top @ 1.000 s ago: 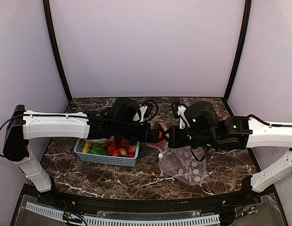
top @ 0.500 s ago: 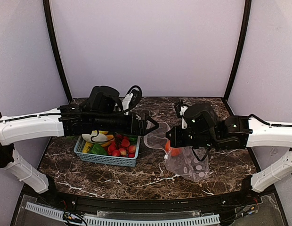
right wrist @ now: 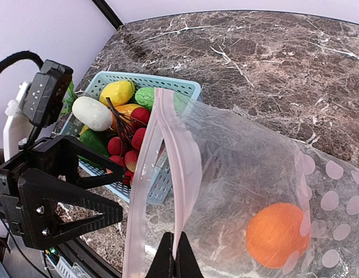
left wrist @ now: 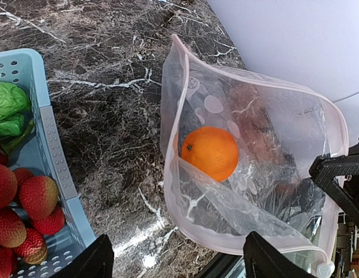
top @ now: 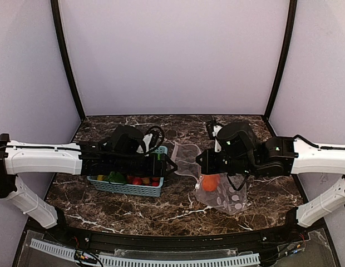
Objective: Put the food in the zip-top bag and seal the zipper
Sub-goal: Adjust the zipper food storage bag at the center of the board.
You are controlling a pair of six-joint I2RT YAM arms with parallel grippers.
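The zip-top bag (top: 231, 199) stands mouth-open just right of the basket (top: 128, 188), its dotted lower part down on the tabletop (top: 161, 208). One orange (top: 210, 182) sits low inside it. The right jaws are pressed together on the pink-tinted mouth edge, pinching one wall of the bag and holding it up. The left jaws are spread wide and hold nothing. They hang by the basket's right end, pointing at the gaping mouth without touching it.

The rest of the food (top: 133, 179) lies in the basket: strawberries (left wrist: 17, 197), leafy greens (left wrist: 8, 107), a white radish (right wrist: 92, 113) and a yellow pepper (right wrist: 117, 91). The basket's right wall is near the bag's rim — they do not touch.

Both arms reach in low and nearly level from the sides — the left arm (top: 44, 158) across the basket, the right arm (top: 317, 158) above the bag, wrists facing each other.
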